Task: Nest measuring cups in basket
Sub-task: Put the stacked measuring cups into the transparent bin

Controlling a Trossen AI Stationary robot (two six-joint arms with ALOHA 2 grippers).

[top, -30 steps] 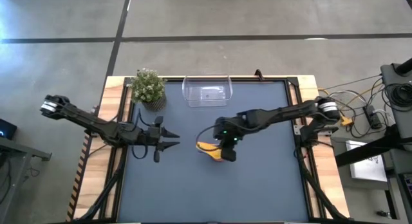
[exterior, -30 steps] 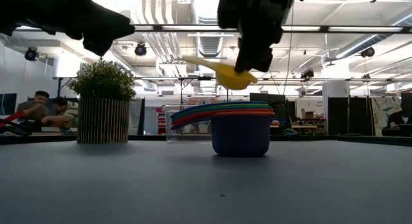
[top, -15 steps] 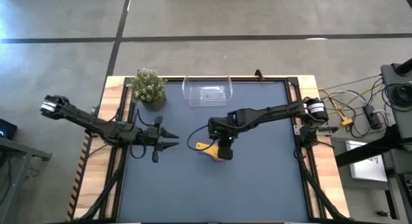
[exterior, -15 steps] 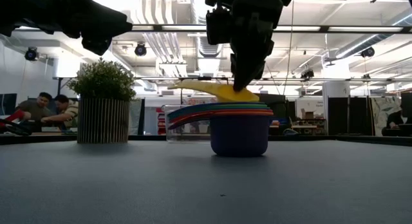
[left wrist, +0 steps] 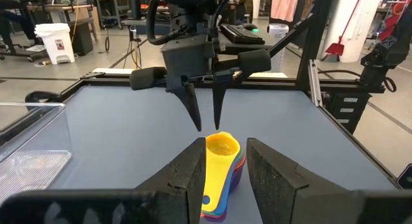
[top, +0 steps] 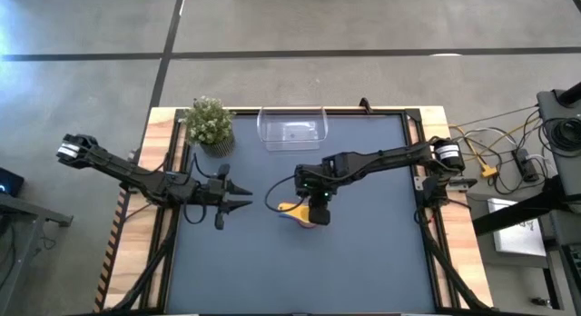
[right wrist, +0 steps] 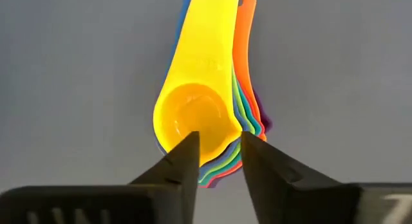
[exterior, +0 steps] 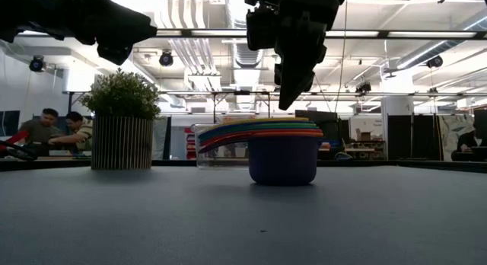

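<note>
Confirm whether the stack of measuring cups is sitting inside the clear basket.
No. In the high view the stack of measuring cups sits on the table mat under the right gripper, well apart from the clear basket at the far edge.

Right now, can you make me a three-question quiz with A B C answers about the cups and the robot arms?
1. Where is the cup stack?
A. inside the basket
B. on the table's middle
C. beside the plant

2. Which colour is the top cup?
A. yellow
B. red
C. teal

3. What is the right gripper doing?
A. squeezing a cup
B. lying on the table
C. open above the stack

Answers: B, the clear basket sits apart at the far edge; A, yellow lies uppermost; C, its fingers are spread with nothing between them. The left gripper waits nearby.
</note>
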